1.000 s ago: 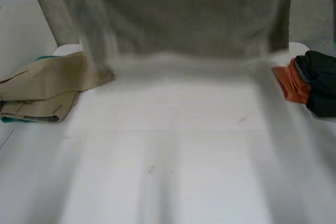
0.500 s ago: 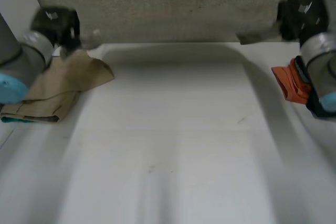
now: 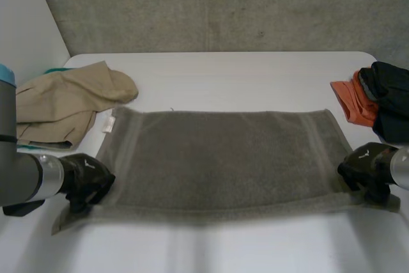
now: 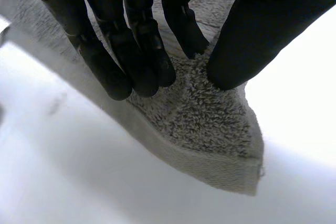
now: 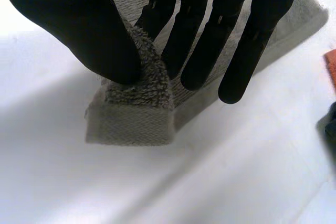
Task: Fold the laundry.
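A grey-brown terry towel [image 3: 217, 158] lies flat in the middle of the white table [image 3: 223, 75], its long axis running left to right. The left hand [image 3: 86, 180] pinches its near-left corner and the right hand [image 3: 365, 169] its near-right corner, thumb against fingers. Half a second ago both hands held it hanging high by the far edge.

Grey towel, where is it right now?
In the head view the grey towel lies spread on the table, tan garment to its left, orange garment to its right.

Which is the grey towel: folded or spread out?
Spread out: grey towel lies open on the table, left hand and right hand pinching its near corners.
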